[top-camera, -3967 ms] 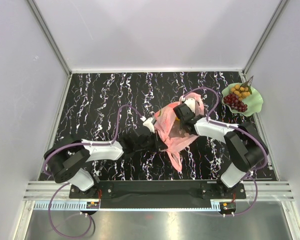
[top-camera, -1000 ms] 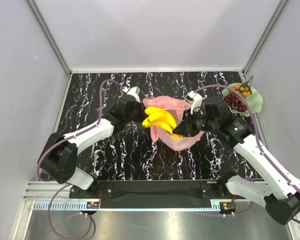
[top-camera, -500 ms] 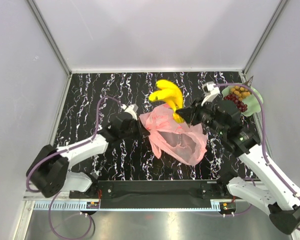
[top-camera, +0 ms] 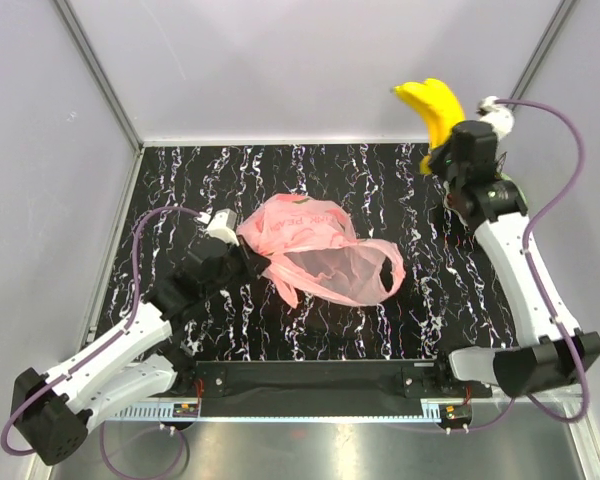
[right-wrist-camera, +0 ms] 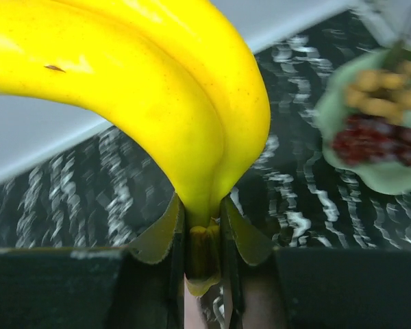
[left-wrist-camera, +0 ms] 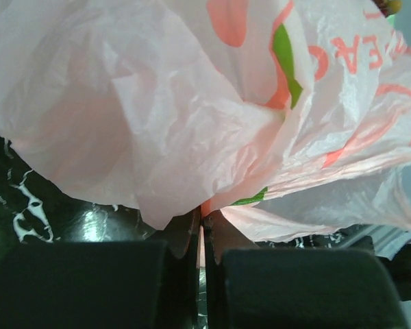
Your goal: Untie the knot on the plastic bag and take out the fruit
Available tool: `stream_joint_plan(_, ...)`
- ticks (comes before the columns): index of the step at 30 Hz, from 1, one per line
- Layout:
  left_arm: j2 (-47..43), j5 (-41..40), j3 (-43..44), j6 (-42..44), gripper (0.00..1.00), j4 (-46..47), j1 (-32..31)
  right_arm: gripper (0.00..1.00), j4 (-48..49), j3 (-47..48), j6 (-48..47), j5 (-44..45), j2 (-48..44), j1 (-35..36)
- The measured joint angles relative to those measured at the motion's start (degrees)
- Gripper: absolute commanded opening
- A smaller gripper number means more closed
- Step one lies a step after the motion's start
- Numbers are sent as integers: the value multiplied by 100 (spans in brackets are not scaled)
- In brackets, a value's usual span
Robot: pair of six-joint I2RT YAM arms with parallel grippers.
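Note:
The pink plastic bag point(top-camera: 315, 250) lies crumpled mid-table with its mouth gaping to the right. My left gripper point(top-camera: 252, 262) is at its left edge, shut on a fold of the bag point(left-wrist-camera: 212, 103), whose film runs between the jaws point(left-wrist-camera: 203, 218). My right gripper point(top-camera: 442, 155) is raised at the back right, shut on the stem of the yellow bananas point(top-camera: 432, 103). The bananas point(right-wrist-camera: 157, 89) fill the right wrist view above the fingertips point(right-wrist-camera: 202, 212). Dark red grapes point(right-wrist-camera: 373, 140) and small brown fruits point(right-wrist-camera: 383, 96) lie on a green plate point(right-wrist-camera: 390, 178).
In the top view the right arm point(top-camera: 505, 235) covers the spot where the green plate stands at the back right. The table point(top-camera: 180, 190) is black marble with white veins, boxed in by white walls point(top-camera: 310, 70) on three sides.
The right arm has swung the bananas up and toward the back right, well away from the bag. The left gripper has moved up and to the left, still holding the bag, which has sagged flatter.

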Motion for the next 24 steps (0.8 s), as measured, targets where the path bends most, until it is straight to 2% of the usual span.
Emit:
stream_joint_plan(5, -44, -70, 9, 109, 0, -444, 9, 0, 208, -295, 846, -83, 527, -1561)
stream_joint_plan(9, -52, -72, 24, 166, 0, -776, 9, 0, 404, -608, 1707, -428, 966, -2396)
stream_joint_plan(20, -275, -160, 444, 168, 0, -1674, 9, 0, 1204, -1314, 3768, -1720, 2190, -3729)
stream_joint_plan(24, -138, -157, 625, 164, 0, -1729, 9, 0, 1432, -1504, 4087, -2096, 2481, -3832)
